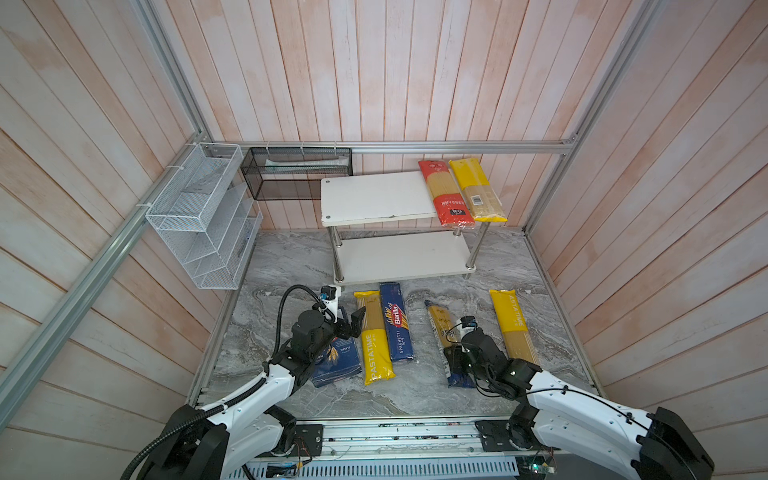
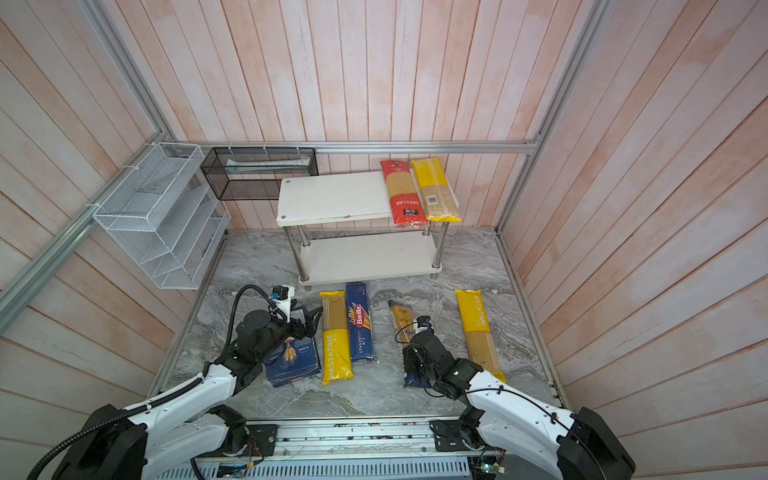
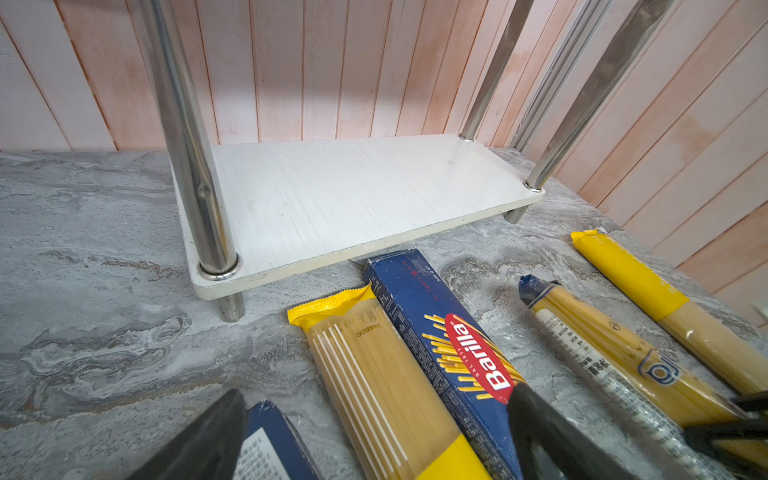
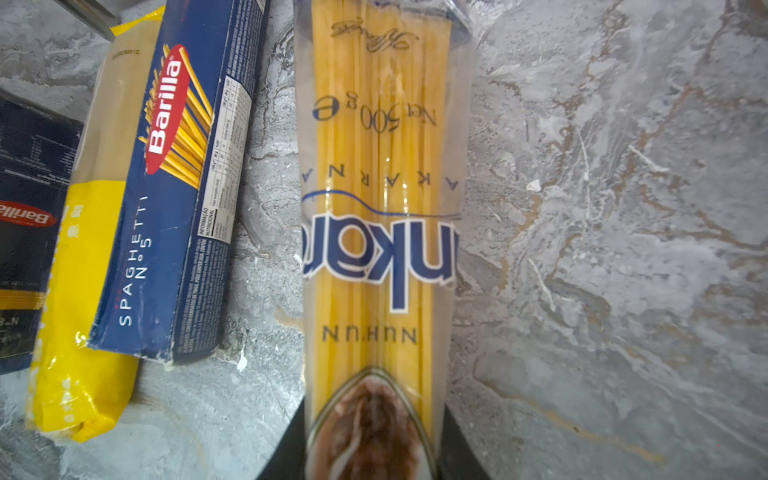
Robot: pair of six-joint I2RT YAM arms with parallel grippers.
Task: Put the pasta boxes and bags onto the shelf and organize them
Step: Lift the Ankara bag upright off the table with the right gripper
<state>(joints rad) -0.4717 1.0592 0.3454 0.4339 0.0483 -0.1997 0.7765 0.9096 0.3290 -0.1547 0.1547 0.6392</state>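
The shelf (image 1: 374,195) stands at the back, with a red-and-clear bag (image 1: 446,193) and a yellow bag (image 1: 478,189) lying on the right end of its top board. Its lower board (image 3: 353,195) is bare. In front of it on the table lie a PASTATIME bag (image 1: 374,336), the narrow Barilla spaghetti box (image 1: 397,322), a gold-and-dark-blue bag (image 1: 440,324) and another yellow bag (image 1: 513,326). The wide Barilla box (image 1: 338,359) is partly hidden under my left arm. My left gripper (image 1: 351,322) (image 3: 374,440) hovers open over that box and the PASTATIME bag. My right gripper (image 4: 374,432) is shut on the gold-and-dark-blue bag (image 4: 380,187) near its near end.
A white wire-mesh organizer (image 1: 199,216) hangs on the left wall and a black mesh basket (image 1: 297,174) on the back rail. Wooden walls and aluminium frame posts close in the marble table (image 1: 415,395) on three sides.
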